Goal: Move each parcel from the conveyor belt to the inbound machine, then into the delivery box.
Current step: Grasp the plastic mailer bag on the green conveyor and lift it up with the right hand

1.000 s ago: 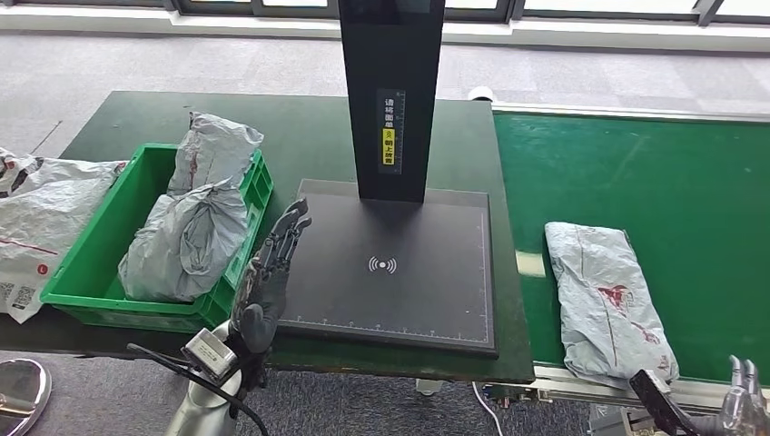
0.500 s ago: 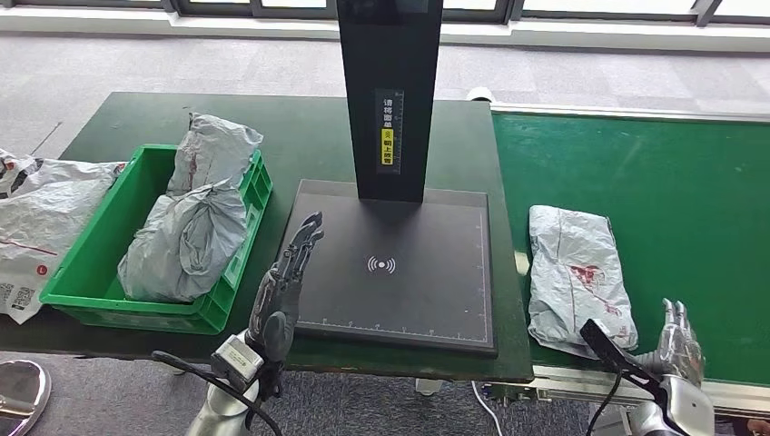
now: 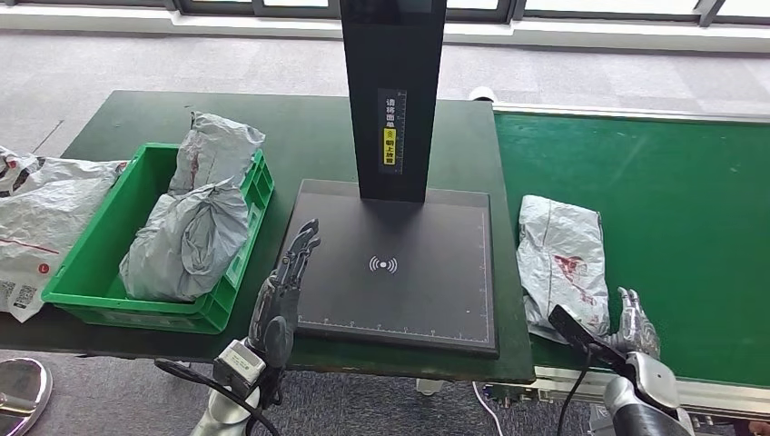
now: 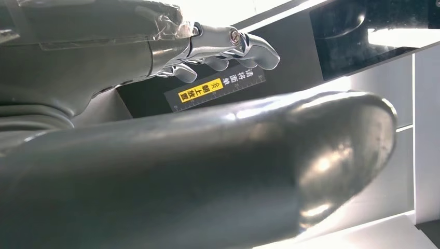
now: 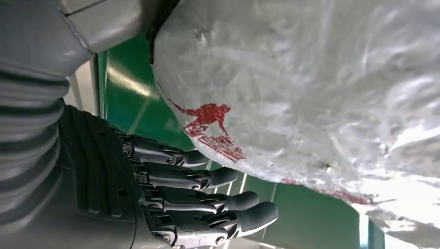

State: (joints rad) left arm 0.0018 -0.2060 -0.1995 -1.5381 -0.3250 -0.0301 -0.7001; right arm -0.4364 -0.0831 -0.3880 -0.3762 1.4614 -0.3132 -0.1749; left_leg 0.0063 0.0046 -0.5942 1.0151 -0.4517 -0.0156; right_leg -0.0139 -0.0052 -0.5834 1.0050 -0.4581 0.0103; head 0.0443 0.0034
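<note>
Yellow label (image 3: 389,146) on scanner post (image 3: 392,100); both hands' fingers (image 3: 300,259) spread, empty, right hand (image 3: 636,327) beside parcel (image 3: 563,259)

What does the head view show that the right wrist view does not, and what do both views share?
Head view alone: the left hand open beside the black inbound machine, and the green delivery box holding grey parcels. Right wrist view alone: a close look at the red print on the wrapping. Both share the grey parcel on the green conveyor belt, with the open right hand next to it.
</note>
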